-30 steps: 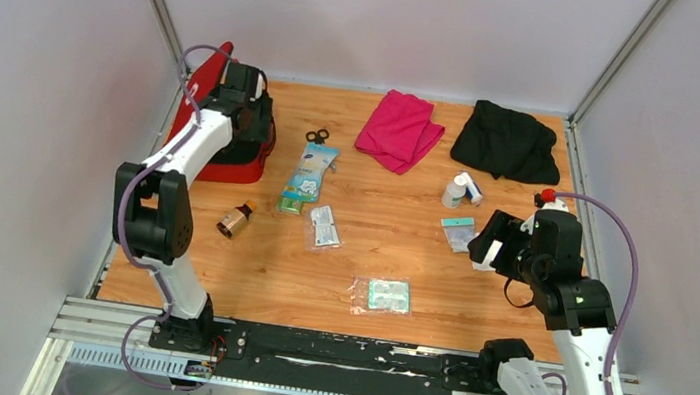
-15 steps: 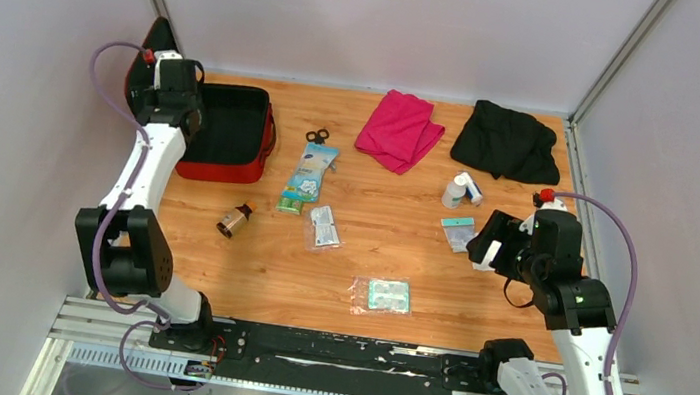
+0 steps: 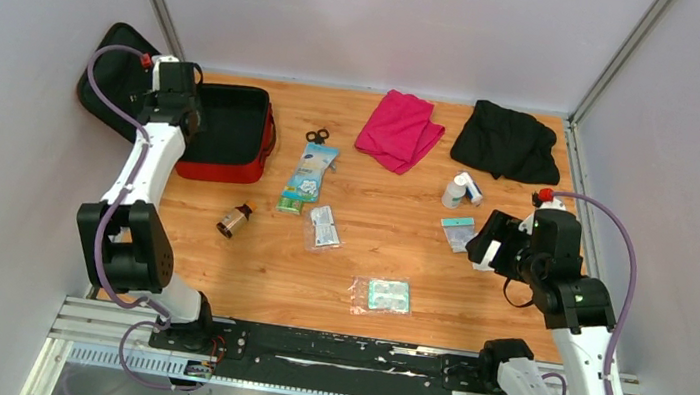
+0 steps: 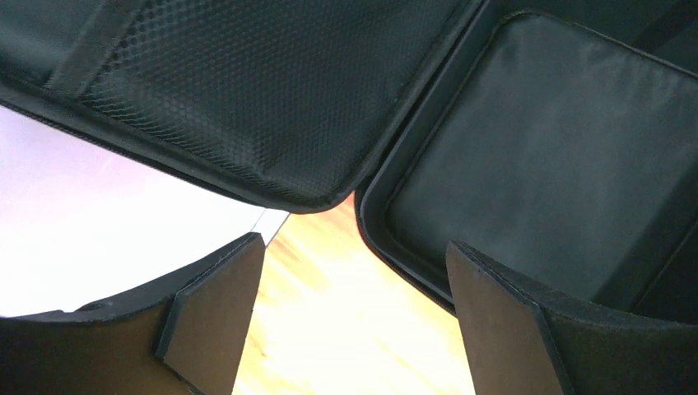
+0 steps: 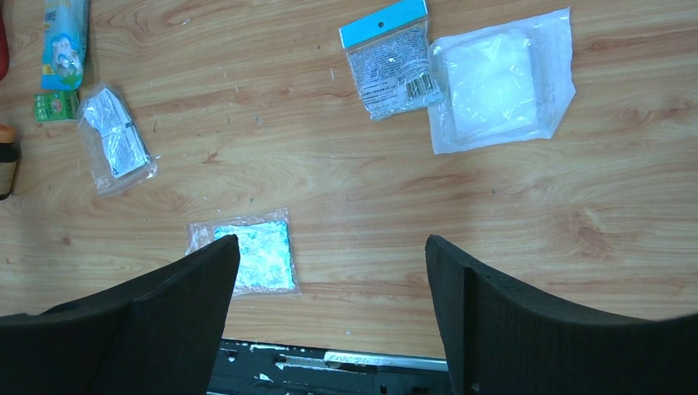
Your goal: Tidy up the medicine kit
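Kit [image 3: 233, 133] at far left, wide open, lid [image 3: 111, 78] tipped back toward the left wall. Left gripper [image 4: 354, 247] right over the hinge corner, jaws spread wide, holding nothing. Right gripper [image 5: 331, 240] at near right, hovering above packets [image 5: 502, 82], jaws wide apart, empty too.

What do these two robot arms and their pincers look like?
The left arm and right arm match: white links, bulky black joints, a looping purple cable, a red knob at the wrist. The left gripper and right gripper each have two flat black fingers.
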`<move>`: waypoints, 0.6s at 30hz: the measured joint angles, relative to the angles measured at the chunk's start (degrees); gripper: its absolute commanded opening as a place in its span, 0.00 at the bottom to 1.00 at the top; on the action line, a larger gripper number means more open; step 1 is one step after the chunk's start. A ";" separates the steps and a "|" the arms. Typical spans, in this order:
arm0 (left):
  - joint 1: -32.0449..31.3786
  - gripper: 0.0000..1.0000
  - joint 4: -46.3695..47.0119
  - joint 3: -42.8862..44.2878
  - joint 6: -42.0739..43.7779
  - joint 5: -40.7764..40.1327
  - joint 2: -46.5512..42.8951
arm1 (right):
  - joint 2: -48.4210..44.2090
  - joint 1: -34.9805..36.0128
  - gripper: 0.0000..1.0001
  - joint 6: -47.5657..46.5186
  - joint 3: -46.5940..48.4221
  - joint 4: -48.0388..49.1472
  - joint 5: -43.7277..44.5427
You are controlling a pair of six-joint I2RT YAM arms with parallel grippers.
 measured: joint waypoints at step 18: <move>-5.68 0.98 6.29 -5.03 -6.75 28.02 -4.09 | 0.59 0.00 0.87 -0.44 2.93 -0.83 5.51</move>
